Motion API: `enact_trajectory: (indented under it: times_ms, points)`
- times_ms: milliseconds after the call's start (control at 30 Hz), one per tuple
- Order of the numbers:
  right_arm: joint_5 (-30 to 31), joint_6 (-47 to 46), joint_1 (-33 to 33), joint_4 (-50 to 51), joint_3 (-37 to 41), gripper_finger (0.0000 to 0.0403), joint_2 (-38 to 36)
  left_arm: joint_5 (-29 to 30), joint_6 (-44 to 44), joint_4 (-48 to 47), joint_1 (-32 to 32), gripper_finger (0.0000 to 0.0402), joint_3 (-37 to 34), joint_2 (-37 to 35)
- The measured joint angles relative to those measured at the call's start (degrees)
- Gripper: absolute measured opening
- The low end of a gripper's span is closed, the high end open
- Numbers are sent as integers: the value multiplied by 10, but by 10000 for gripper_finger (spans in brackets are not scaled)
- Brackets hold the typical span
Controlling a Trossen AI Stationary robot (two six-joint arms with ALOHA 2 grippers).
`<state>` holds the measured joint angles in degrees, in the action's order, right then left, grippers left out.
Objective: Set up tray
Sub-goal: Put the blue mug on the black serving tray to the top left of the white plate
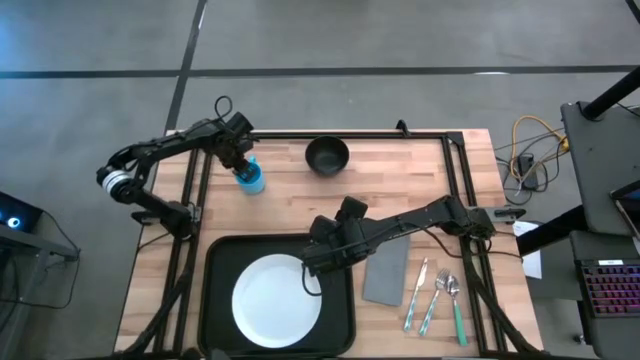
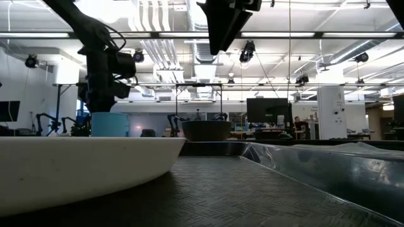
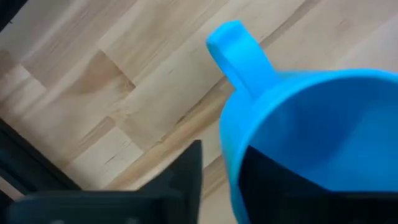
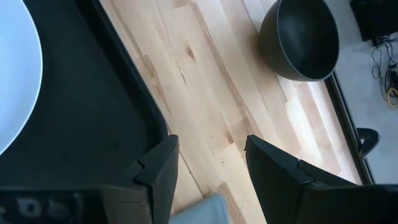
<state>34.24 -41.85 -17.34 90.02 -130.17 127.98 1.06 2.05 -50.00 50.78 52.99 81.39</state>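
Observation:
The black tray [image 1: 335, 300] lies at the table's near edge, and the white plate [image 1: 275, 298] rests flat in it. A blue cup [image 1: 250, 180] stands near the far left corner, its handle [image 3: 239, 53] showing in the left wrist view. My left gripper [image 1: 243, 165] is over the cup and closing. One finger [image 3: 183, 180] stands outside the wall with a strip of table showing between, and the other finger is inside the cup. My right gripper [image 4: 211, 171] is open above the tray's far right corner [image 4: 134, 93], touching nothing.
A black bowl [image 1: 327, 155] stands at the far edge, right of the cup. A grey napkin [image 1: 386, 272] lies right of the tray, with a knife, a fork and a green-handled spoon [image 1: 455, 305] beyond it. Bare wood lies between bowl and tray.

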Motion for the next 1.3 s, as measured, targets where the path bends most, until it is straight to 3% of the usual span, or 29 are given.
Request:
enact_trajectory:
  times_ms: [100, 367, 500, 667, 867, 1033, 1300]
  points:
    - [1, -2, 1, 0, 0, 173, 0, 0, 5, -7, 0, 13, 0, -9]
    - [3, -17, 1, 0, 1, 173, -8, -10, 3, -79, -2, 2, -7, -55]
    - [3, -37, 1, 0, 7, 171, -21, -23, -33, -127, -4, 1, -21, -137]
    - [5, -82, -6, 0, 11, 157, -32, -83, -118, -210, -17, 1, -42, -285]
    - [19, -83, -20, 0, 30, 135, -33, -86, -206, -301, -64, 1, -63, -418]
    - [19, -66, -25, 0, 52, 121, -32, -109, -224, -356, -99, 0, -62, -466]
    - [15, -74, -33, -1, 67, 105, -32, -131, -246, -334, -134, 0, -62, -487]
